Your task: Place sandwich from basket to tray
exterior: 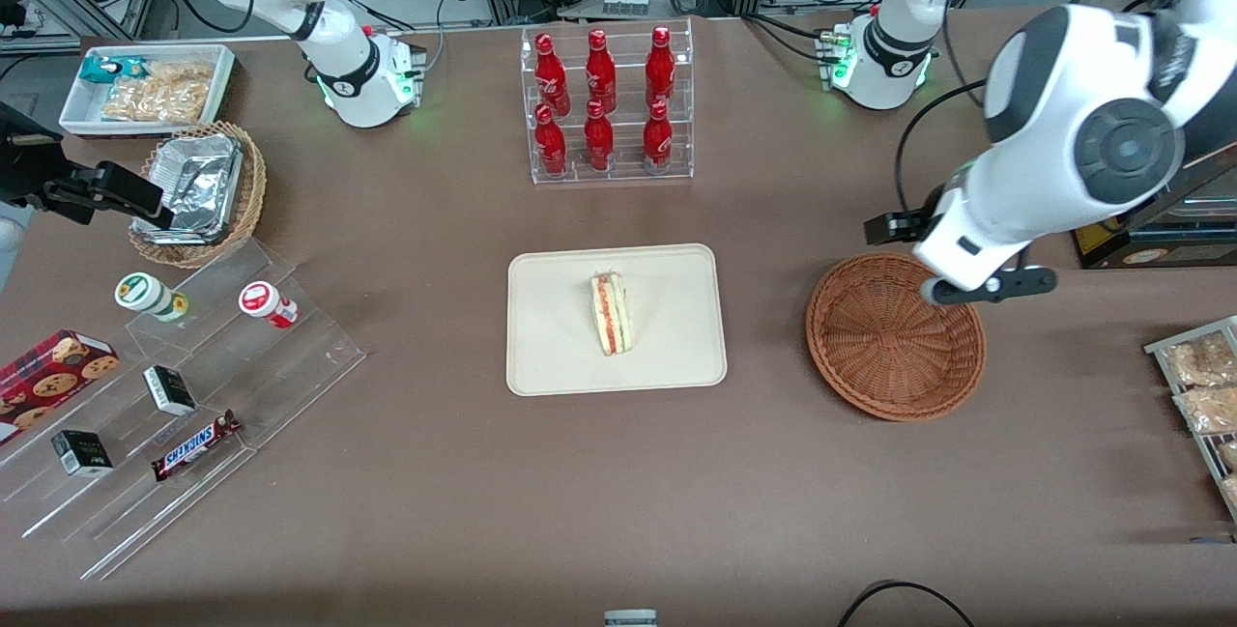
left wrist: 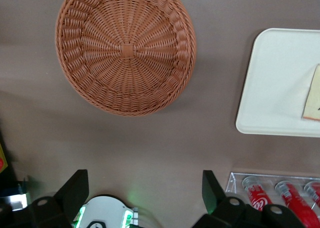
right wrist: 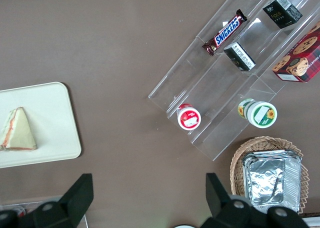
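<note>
triangular sandwich [exterior: 611,313] lies mid-tray [exterior: 551,356], a flat cream tray with rounded corners. gripper [left wrist: 145,185] hangs with jaws apart above the round woven wicker basket [exterior: 894,337].

Sandwich [exterior: 611,313] on edge mid-tray [exterior: 551,356]; wicker basket [exterior: 895,337] empty; pincer [left wrist: 145,190] open above table.

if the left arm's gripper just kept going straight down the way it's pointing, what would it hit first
Probably bare table beside the basket. The open gripper hangs above the tabletop, just off the basket's rim, though depth is hard to judge.
</note>
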Controlling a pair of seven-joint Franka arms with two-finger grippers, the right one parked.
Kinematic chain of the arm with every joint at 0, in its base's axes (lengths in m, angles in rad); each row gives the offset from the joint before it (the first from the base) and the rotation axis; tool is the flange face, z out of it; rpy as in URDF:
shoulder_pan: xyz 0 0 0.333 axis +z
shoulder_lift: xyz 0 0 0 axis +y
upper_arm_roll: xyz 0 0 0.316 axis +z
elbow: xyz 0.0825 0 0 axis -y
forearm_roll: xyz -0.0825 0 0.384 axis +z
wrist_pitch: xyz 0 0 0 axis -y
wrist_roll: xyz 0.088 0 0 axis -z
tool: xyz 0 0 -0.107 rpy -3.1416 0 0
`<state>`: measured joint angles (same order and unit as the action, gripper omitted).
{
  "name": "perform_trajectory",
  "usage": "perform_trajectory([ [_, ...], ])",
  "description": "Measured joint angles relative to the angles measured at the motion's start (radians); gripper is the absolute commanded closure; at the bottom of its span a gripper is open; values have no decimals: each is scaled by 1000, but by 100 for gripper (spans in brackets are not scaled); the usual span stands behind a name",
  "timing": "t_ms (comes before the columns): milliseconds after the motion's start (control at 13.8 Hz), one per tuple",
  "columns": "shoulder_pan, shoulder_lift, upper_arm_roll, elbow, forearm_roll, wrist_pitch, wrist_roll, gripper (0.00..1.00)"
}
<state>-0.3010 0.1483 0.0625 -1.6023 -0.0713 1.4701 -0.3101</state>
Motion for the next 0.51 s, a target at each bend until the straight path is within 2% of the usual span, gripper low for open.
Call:
perform_trajectory([
  [290,94,-59,-46,-4,8,-46,75,0],
  [508,198,-94,-114,-5,54,-86,152,0],
])
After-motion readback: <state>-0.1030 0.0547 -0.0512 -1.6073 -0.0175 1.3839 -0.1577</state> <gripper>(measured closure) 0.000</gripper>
